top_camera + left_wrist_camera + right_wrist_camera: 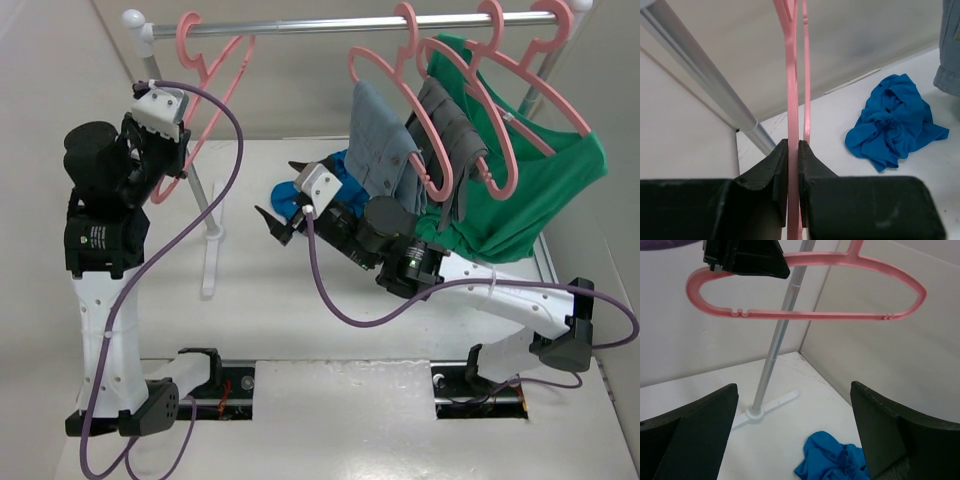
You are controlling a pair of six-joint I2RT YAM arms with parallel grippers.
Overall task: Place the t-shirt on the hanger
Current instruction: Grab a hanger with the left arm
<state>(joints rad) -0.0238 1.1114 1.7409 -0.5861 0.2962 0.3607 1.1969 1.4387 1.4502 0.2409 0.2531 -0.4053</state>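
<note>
The bare pink hanger (184, 42) hangs by its hook from the left end of the rail. My left gripper (172, 168) is raised beside it and shut on the hanger's thin bar (792, 100), which runs straight up between the two black fingers of that gripper (793, 150). The blue t-shirt (892, 122) lies crumpled on the white table. My right gripper (282, 202) hovers high over the t-shirt (292, 188), fingers wide apart and holding nothing. In the right wrist view this gripper (794, 387) frames the t-shirt (832, 460) below and the hanger (810, 315) above.
A silver rail (320, 25) spans the back on a pole (775, 355) with a white foot (210, 262). Other pink hangers carry a denim garment (385, 140), a grey one (455, 130) and a green shirt (540, 190). White walls close in the back and sides.
</note>
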